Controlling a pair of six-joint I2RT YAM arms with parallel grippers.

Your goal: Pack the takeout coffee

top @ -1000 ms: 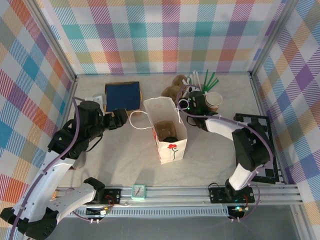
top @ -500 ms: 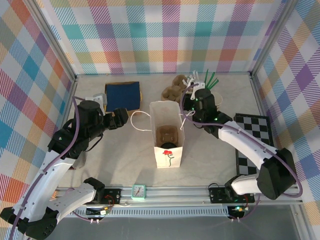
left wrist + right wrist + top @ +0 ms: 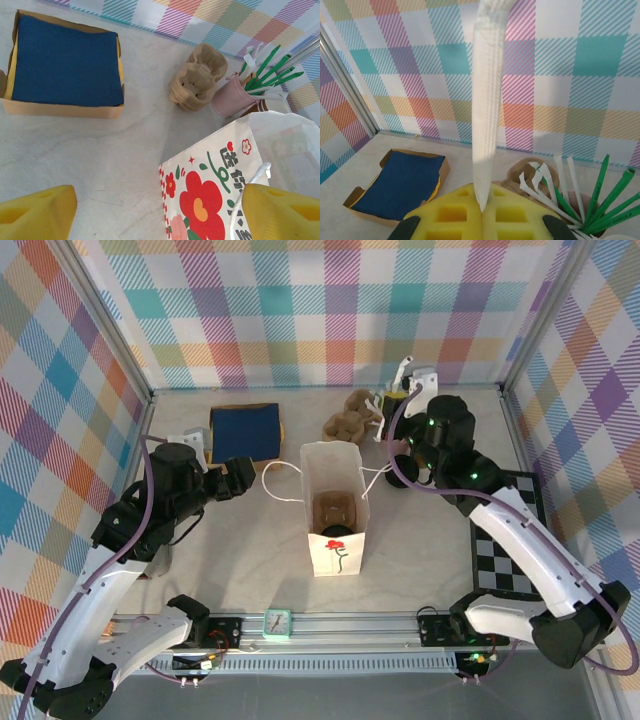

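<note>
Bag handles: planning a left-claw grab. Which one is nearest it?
The handle looping off the bag's left side, beside the left claw; the other handle hangs off the right side.

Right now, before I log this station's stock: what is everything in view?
paper bag: one, white with red flower, centre
takeout coffee: one, black lid, inside the bag
napkins: one stack, dark blue, far left
cup carriers: one stack, brown pulp, behind the bag
stirrer cup: one, pink, green and white sticks, beside the carriers
checkered mat: one, black and white, right edge
wrapped straw: one, white, in the right gripper
left gripper: one, yellow pads, open, beside the bag
right gripper: one, yellow pads, shut on the straw
</note>
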